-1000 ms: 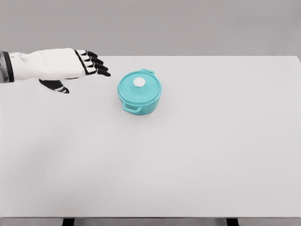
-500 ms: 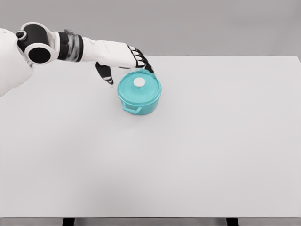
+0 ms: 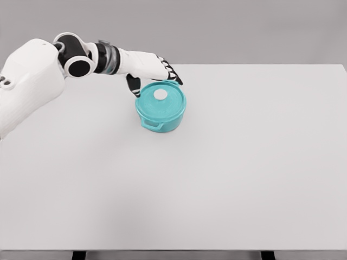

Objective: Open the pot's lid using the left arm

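My left hand (image 3: 154, 69) sits at the far-left rim of the pot (image 3: 161, 112), fingers (image 3: 174, 76) spread and reaching across the back edge, thumb (image 3: 134, 86) hanging down on the near-left side. It grasps nothing; I can't tell whether the fingertips touch the rim or only hover above it. The pot stands left of the table's (image 3: 260, 162) middle, toward the far edge, lid (image 3: 160, 102) seated, with its white knob (image 3: 160, 95) at the centre and clear of the hand.

My worry is that the hand is lined up on the rim and back handle, not the knob. If I close here, I judge the fingers would catch the pot's edge and drag or tip the whole thing rather than lift the lid. The thumb pressing the side wall could shove the pot rightward. The knob looks small and smooth, so a loose pinch may slip. The right arm is out of sight.
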`<state>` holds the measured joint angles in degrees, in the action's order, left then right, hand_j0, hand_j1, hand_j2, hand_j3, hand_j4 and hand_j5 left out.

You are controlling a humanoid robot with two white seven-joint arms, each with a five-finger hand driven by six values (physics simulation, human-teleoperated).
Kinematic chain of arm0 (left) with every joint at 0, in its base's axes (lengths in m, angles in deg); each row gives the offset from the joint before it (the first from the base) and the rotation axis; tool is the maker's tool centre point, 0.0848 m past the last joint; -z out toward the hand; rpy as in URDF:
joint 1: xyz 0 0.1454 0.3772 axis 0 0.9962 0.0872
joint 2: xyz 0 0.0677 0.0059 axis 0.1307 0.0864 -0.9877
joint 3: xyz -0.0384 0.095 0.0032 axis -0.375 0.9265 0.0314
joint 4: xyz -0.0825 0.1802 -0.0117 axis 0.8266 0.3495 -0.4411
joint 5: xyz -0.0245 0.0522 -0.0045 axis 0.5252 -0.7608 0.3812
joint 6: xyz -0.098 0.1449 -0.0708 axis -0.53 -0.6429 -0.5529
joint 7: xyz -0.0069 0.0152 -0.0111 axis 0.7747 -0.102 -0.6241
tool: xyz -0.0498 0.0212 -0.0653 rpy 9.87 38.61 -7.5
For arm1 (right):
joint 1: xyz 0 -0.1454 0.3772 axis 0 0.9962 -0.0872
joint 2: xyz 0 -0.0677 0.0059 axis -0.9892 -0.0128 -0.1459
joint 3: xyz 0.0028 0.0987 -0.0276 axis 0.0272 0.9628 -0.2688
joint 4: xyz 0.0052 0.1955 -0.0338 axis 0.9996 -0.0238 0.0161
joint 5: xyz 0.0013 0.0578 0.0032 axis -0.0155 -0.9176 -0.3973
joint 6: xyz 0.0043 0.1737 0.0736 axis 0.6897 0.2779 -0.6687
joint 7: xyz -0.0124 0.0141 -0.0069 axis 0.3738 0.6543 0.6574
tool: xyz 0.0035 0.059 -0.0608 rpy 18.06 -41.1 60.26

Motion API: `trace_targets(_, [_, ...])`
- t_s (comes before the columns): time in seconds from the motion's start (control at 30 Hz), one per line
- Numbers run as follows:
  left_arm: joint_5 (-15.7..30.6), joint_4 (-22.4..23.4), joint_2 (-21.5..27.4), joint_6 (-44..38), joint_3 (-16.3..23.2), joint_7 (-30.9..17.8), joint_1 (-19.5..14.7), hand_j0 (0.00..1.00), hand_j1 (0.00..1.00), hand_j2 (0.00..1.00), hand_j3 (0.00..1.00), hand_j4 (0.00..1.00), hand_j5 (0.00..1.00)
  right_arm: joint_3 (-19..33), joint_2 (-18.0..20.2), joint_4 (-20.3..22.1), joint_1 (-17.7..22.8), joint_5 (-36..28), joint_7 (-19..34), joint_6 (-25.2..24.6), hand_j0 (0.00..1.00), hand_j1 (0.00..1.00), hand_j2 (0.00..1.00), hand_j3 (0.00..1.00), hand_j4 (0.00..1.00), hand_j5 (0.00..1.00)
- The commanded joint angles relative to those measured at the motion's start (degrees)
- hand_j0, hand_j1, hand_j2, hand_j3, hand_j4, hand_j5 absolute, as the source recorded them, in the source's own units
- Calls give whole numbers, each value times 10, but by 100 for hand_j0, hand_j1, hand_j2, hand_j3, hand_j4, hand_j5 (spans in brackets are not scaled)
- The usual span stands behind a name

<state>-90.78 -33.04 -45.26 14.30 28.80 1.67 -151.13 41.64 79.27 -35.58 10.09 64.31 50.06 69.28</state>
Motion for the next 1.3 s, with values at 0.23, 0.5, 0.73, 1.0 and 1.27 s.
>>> trace_targets(0.23, [-8,27,-12,-9,7,19,2,95,95,95,95,95,95,0,0,0,0,0,0,0,100,100,100,100,100,100])
trace_targets(0.5, [-6,23,-11,-1,9,19,10,87,87,87,87,87,87,0,0,0,0,0,1,0,100,100,100,100,100,100])
trace_targets(0.73, [-6,23,-12,0,15,19,10,82,82,82,82,82,82,0,0,0,0,0,0,0,100,100,100,100,100,100])
trace_targets(1.0, [-5,22,-13,20,15,19,11,75,75,75,75,75,75,0,0,0,0,0,0,0,100,100,100,100,100,100])
trace_targets(1.27, [-5,22,-12,26,16,19,15,73,73,73,73,73,73,0,0,0,0,0,0,0,100,100,100,100,100,100])
